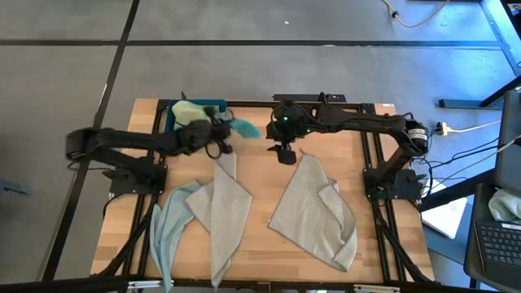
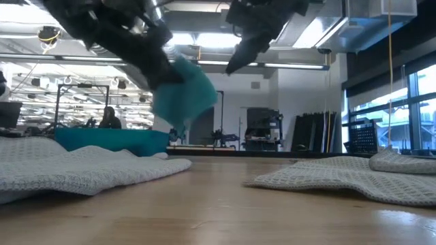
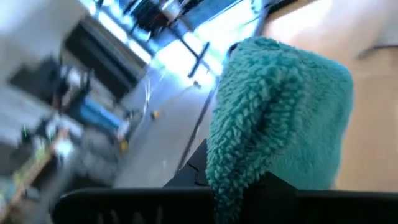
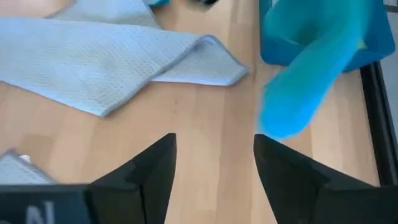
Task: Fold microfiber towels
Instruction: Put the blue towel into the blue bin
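My left gripper point(image 1: 221, 138) is shut on the teal towel point(image 1: 245, 127), which hangs in the air point(image 2: 184, 92) near the table's far edge. Just left of it the dark blue tray point(image 1: 216, 106) holds a pale green towel point(image 1: 189, 114). My right gripper point(image 1: 285, 155) hovers open over bare wood right of the teal towel; its fingers point(image 4: 149, 168) have nothing between them. A grey towel point(image 1: 226, 203) partly overlaps a pale blue one point(image 1: 172, 224) at the near left. Another grey towel point(image 1: 316, 213) lies at the near right. My left gripper pinches a bunched part of the teal towel point(image 3: 236, 180) between its two fingers, coming nearly level from the table's left. How many layers it has cannot be told. The rest of the towel point(image 2: 187, 102) droops beyond and below the fingers, clear of the table.
The tray point(image 2: 112, 141) sits at the far left behind the flat towels. Bare wood lies between the two groups of towels point(image 1: 260, 212). The table's black frame runs along its edges, and a person sits far off in the room point(image 2: 109, 117).
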You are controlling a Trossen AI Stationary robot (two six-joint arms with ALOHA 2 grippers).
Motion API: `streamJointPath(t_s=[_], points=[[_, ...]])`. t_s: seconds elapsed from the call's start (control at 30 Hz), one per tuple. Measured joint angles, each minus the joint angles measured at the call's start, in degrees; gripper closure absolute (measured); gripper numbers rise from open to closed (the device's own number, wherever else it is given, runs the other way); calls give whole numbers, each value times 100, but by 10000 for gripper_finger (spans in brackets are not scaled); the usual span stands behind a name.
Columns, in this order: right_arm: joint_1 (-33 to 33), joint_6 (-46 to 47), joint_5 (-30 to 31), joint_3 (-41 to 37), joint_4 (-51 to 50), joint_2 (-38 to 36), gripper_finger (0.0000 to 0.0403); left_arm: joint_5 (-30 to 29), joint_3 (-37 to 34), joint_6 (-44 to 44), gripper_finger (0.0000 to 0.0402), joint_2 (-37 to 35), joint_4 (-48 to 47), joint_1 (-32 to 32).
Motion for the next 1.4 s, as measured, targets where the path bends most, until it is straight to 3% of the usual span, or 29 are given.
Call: streamJointPath(t_s=[0.17, 0.27, 0.4, 0.53, 0.73, 0.97, 1.2, 1.4], points=[[-4, -141, 1, -161, 118, -47, 185, 488, 0, -1437, 401, -1202, -1841, 1185], [-3, -259, 1, -271, 398, -45, 185, 1449, -4, -2440, 401, -1425, -2770, 2100], [-2, -396, 2, -412, 639, -23, 185, 2881, -252, -2890, 401, -1317, -2870, 3027], [-4, -440, 3, -482, 669, -23, 185, 3780, -367, -2981, 401, -1258, -2666, 3505], [-8, -564, 3, -485, 670, -23, 185, 3273, -365, -2687, 401, -1257, -2833, 4205], [-112, -595, 1, -485, 851, -23, 185, 3458, -365, -2656, 401, -809, -2997, 4911], [-146, -586, 1, -485, 913, -23, 185, 3522, -363, -2664, 401, 66, -2866, 4913], [-146, -586, -3, -485, 778, -23, 185, 3474, -356, -2654, 401, -47, -2951, 4915]])
